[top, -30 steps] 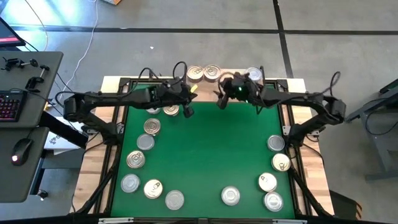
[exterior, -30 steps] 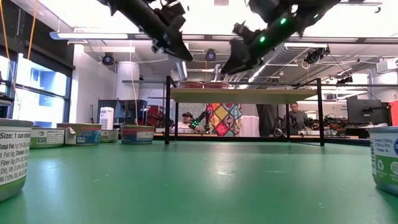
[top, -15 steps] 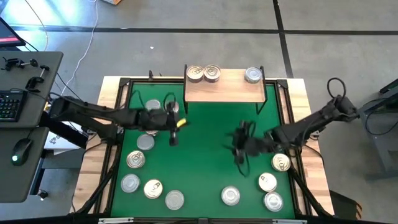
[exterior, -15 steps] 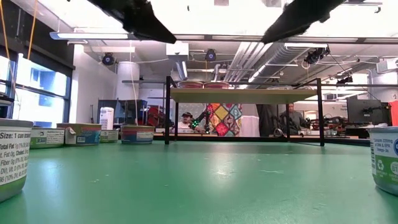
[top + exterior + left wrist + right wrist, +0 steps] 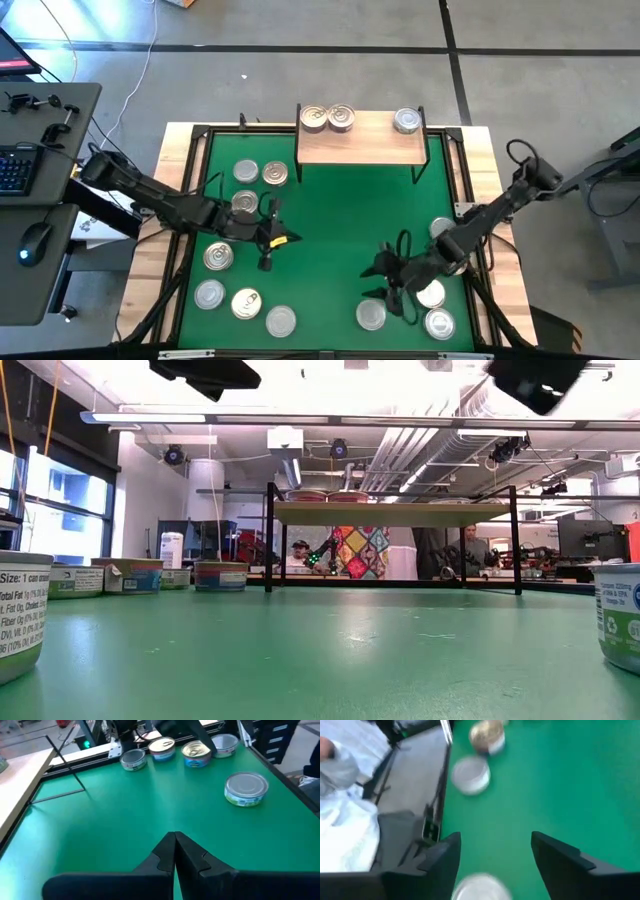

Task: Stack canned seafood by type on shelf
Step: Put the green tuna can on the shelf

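The shelf (image 5: 362, 146) stands at the mat's far edge with three tins on it: two (image 5: 327, 118) at its left end and one (image 5: 406, 121) at its right. More tins lie on the green mat, a group at the left (image 5: 218, 257) and a group at the near right (image 5: 430, 293). My left gripper (image 5: 268, 245) hangs shut and empty over the mat beside the left group (image 5: 175, 845). My right gripper (image 5: 390, 285) is open above the mat, just short of a silver-lidded tin (image 5: 371, 315). That tin (image 5: 480, 889) shows low between the spread fingers, untouched.
Black rails (image 5: 190, 180) frame the green mat (image 5: 340, 220), whose middle is bare. Tins stand in the low view at both sides (image 5: 20, 610) (image 5: 620, 615). A desk with a keyboard and mouse (image 5: 35, 240) is left of the table. People (image 5: 300, 555) sit in the room behind.
Both grippers have drawn back from the shelf toward the table's near edge. The left one has gone toward the left group of tins, staying shut. The right one has swung toward the near right tins and rolled about its wrist.
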